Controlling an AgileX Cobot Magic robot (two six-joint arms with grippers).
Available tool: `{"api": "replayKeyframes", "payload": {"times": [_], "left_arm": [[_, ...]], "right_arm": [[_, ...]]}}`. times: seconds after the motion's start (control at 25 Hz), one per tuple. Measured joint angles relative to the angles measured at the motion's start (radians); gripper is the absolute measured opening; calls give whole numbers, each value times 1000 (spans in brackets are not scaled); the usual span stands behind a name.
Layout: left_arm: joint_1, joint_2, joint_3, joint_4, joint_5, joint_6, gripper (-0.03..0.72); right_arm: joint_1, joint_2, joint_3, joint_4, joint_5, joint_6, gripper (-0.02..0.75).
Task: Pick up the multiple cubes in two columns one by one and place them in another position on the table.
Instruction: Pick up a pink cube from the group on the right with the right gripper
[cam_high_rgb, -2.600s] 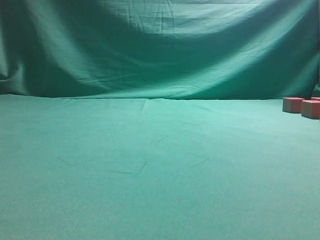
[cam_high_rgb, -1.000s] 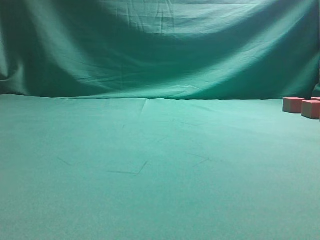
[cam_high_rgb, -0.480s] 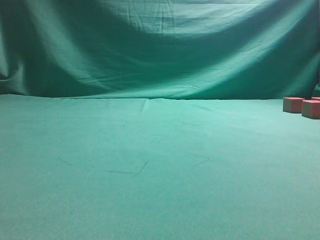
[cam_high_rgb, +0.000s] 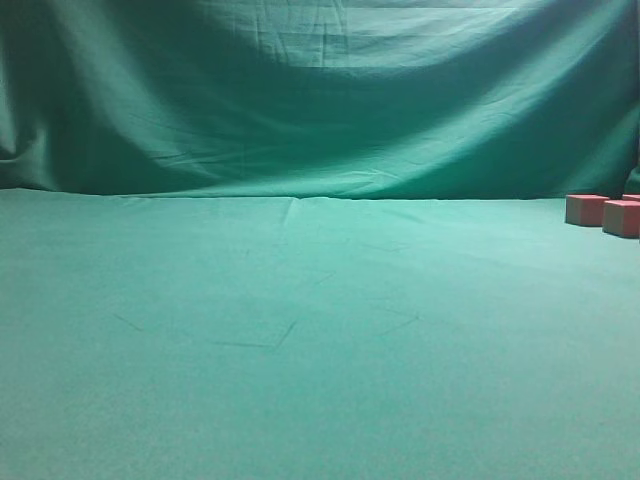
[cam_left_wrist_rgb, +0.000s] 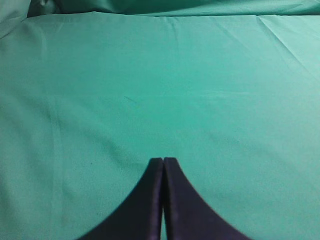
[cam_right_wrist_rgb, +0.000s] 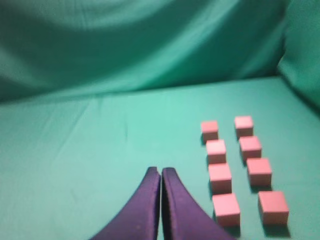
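Eight cubes show in the right wrist view, set in two parallel columns of four on the green table, right of the gripper's line. Left column, far to near. Right column, far to near. Cubes within a column sit near one another but apart; a strip of cloth separates the columns. All rest flat, pinkish-red, matte.

Right gripper: dark fingers pressed together, tips meeting, nothing between them. It hangs above bare cloth, left of the near end of the left column, not touching any cube.

Left gripper: fingers likewise together, holding nothing, over open cloth with faint creases. No cube appears in the left wrist view.

Exterior view: two cubes visible at the far right edge, and, the second cut by the frame, with a sliver of a third behind it. A draped green backdrop rises behind the table. Neither arm appears in this view.
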Motion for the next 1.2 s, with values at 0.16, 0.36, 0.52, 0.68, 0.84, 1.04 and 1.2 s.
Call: {"api": "replayKeyframes", "payload": {"times": [0.16, 0.36, 0.52, 0.68, 0.84, 1.04, 1.2], "left_arm": [[0, 0, 0, 0, 0, 2, 0], [0, 0, 0, 0, 0, 2, 0], [0, 0, 0, 0, 0, 2, 0], [0, 0, 0, 0, 0, 2, 0], [0, 0, 0, 0, 0, 2, 0], [0, 0, 0, 0, 0, 2, 0], [0, 0, 0, 0, 0, 2, 0]], "right_arm": [[0, 215, -109, -47, 116, -17, 0], [0, 433, -249, -218, 285, 48, 0], [0, 565, -380, -565, 488, 322, 0], [-2, 670, -484, -828, 670, 567, 0], [-1, 719, -499, -882, 634, 616, 0], [-1, 759, -501, -882, 626, 622, 0], [-1, 843, -501, -884, 660, 632, 0]]}}
